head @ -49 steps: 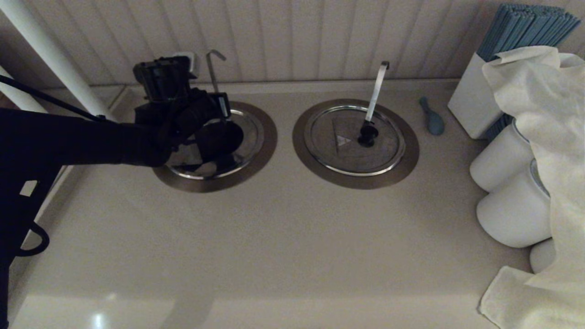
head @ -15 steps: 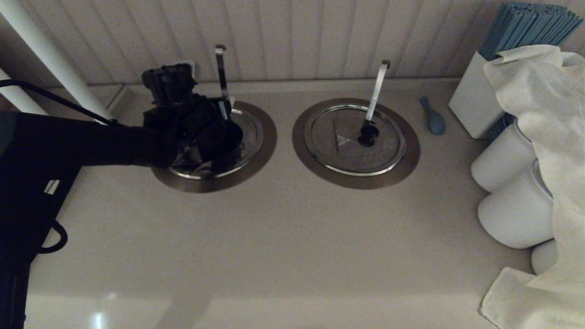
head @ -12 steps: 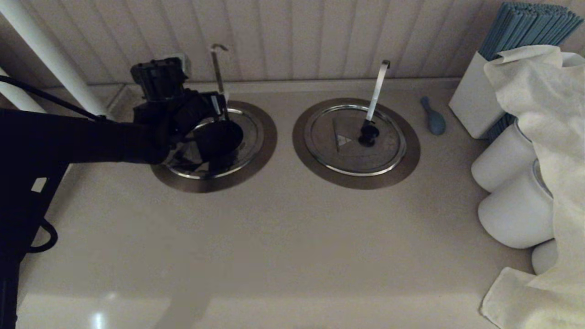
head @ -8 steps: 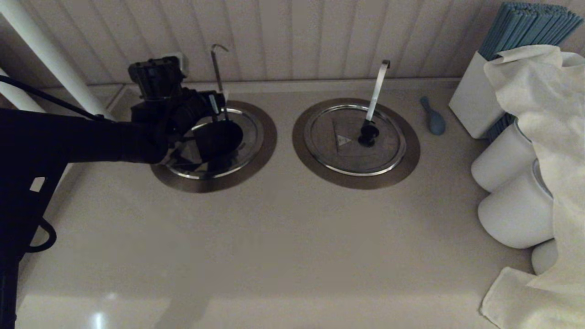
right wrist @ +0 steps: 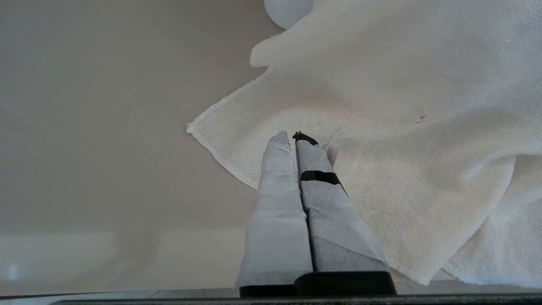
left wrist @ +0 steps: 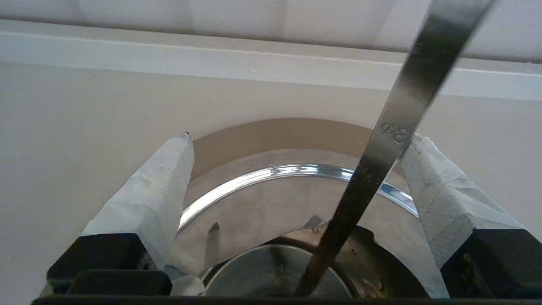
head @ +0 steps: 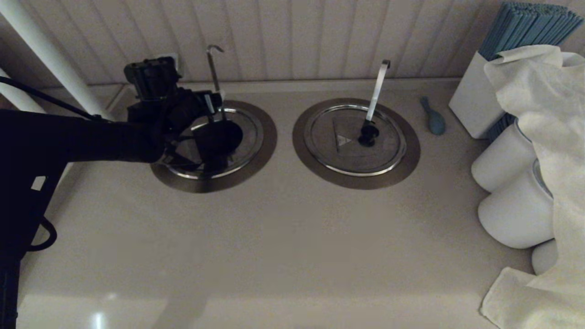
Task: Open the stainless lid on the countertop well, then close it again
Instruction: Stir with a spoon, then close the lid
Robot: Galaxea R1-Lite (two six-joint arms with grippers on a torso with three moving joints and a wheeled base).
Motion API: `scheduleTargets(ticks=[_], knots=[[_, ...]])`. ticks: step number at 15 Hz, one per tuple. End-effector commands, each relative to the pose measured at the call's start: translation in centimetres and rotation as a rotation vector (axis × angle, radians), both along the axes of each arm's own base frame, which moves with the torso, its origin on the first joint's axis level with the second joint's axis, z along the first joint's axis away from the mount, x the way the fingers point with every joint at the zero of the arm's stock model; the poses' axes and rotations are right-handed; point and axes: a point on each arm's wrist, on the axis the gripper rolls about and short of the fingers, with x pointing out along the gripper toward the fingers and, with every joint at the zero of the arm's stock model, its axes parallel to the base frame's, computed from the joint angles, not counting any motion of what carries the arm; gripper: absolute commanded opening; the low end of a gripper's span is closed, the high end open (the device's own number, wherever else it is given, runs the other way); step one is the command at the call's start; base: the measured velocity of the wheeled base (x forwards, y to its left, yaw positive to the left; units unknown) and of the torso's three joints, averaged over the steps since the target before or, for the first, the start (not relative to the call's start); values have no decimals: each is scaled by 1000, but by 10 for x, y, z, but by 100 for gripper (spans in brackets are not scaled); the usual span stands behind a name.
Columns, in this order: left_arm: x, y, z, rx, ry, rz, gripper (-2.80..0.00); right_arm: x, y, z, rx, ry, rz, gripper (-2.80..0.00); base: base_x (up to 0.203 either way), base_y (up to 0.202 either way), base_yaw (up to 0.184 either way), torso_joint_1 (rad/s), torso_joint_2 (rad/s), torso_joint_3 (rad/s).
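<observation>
Worktop (head: 283, 237) of smooth beige runs to a pale panelled wall. Near its far left corner, the stainless lid (head: 249, 130) sits in the countertop well (head: 269, 137), a brushed brownish collar. Left pincer (left wrist: 296, 146) hangs over it, spread wide, the ladle handle (left wrist: 406, 101) between its fingers. Right pincer (right wrist: 295, 137) is clenched above a white cloth (right wrist: 423, 127).

2 lids (head: 249, 132) (head: 354, 139), 2 ladle handles (head: 213, 73) (head: 377, 91), 1 blue spoon (head: 433, 117), 1 cloth (head: 539, 105).
</observation>
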Motion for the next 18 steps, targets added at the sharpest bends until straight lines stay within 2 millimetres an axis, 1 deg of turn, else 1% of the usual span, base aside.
scheduleTargets(ticks=[1, 4, 6, 7, 11, 14, 15, 16, 18], knots=[[-4, -1, 4, -3, -8, -3, 0, 0, 0, 0, 0, 0, 0, -280, 0, 0, 0, 0, 0, 0], [-13, -5, 8, 3, -5, -21, 0, 0, 0, 0, 0, 2, 0, -280, 0, 0, 0, 0, 0, 0], [-26, -4, 18, 8, -15, -42, 0, 0, 0, 0, 0, 2, 0, -280, 0, 0, 0, 0, 0, 0], [-29, -4, 20, 18, -11, -54, 0, 0, 0, 0, 0, 1, 0, -280, 0, 0, 0, 0, 0, 0], [-38, -2, 26, 43, -18, -53, 0, 0, 0, 0, 0, 2, 0, -280, 0, 0, 0, 0, 0, 0], [-62, 2, 47, 42, -54, -96, 0, 0, 0, 0, 0, 1, 0, -280, 0, 0, 0, 0, 0, 0], [-68, 4, 51, 44, -56, -115, 0, 0, 0, 0, 0, 1, 0, -280, 0, 0, 0, 0, 0, 0], [-74, 5, 54, 44, -53, -125, 0, 0, 0, 0, 0, 2, 0, -280, 0, 0, 0, 0, 0, 0], [-79, 7, 60, 43, -64, -123, 0, 0, 0, 0, 0, 2, 0, -280, 0, 0, 0, 0, 0, 0]])
